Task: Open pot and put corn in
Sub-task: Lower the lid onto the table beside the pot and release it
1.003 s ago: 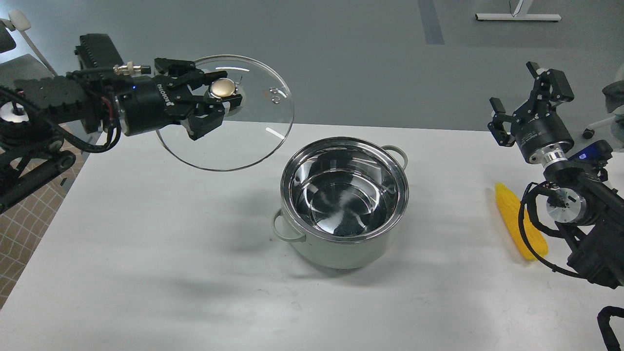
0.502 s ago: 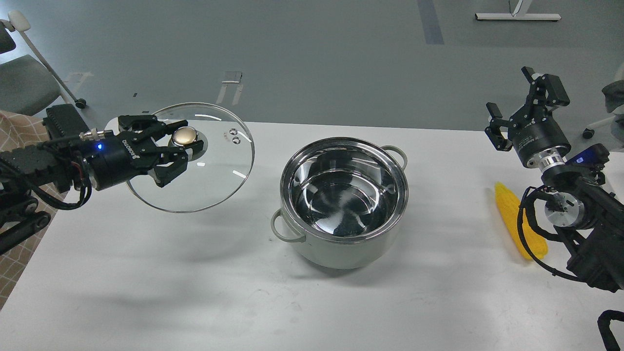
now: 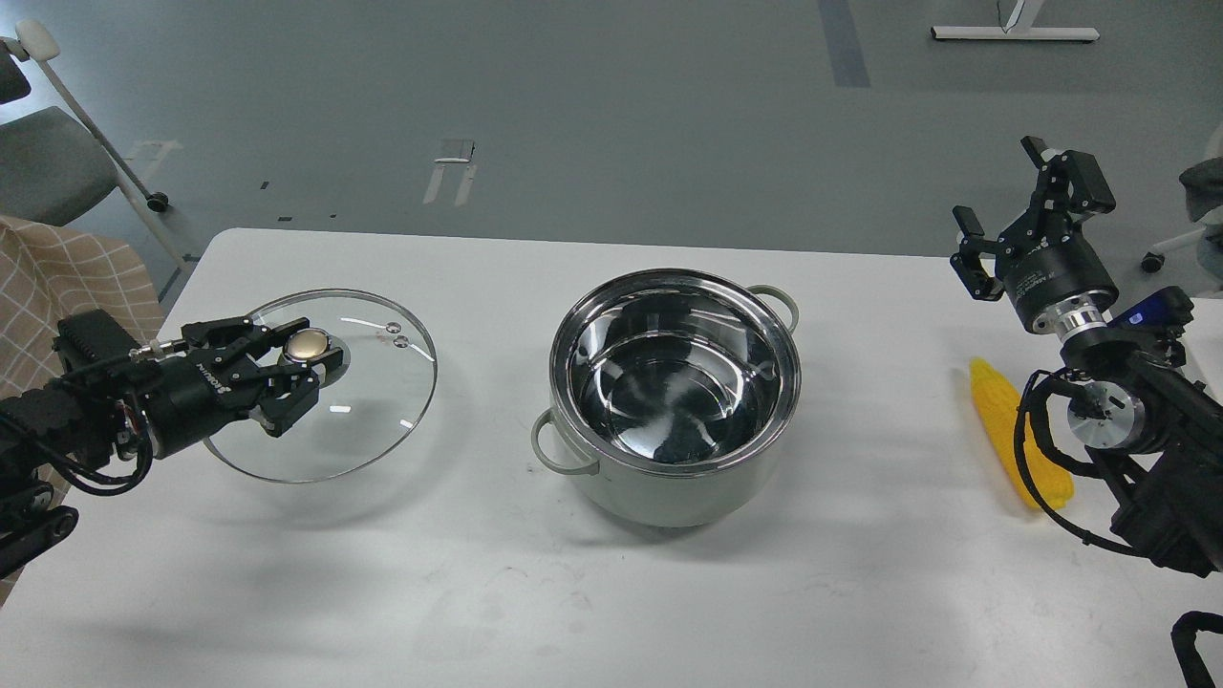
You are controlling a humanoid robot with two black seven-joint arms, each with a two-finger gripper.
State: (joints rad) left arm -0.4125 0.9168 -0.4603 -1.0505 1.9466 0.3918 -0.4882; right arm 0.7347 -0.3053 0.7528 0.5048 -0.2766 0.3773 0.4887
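While the lid is off, the scene reads from left to right as follows:

Left claw [image 3: 304, 368]: low over the table's left part, its fingers pinching the brass-coloured knob [image 3: 308, 345] of the glass lid.
Glass lid [image 3: 382, 401]: round and clear, tilted a little, hanging from that knob; whether its near edge touches the table cannot be told, though a faint shadow lies under it.
Table [image 3: 382, 592]: white, carrying everything here.
Pot [image 3: 674, 397]: pale grey-green, standing upright in the table's middle, well apart from the lid; it is uncovered and its shiny steel inside holds nothing (only reflections). One loop handle points to the near left, the other to the far right.
Corn [image 3: 1003, 430]: bright yellow cob lying flat on the table's right part, well apart from the pot, tapered end pointing away; cables of the right arm cross in front of its near end.
Right claw [image 3: 1027, 205]: raised beyond the corn, fingers spread wide and holding nothing.
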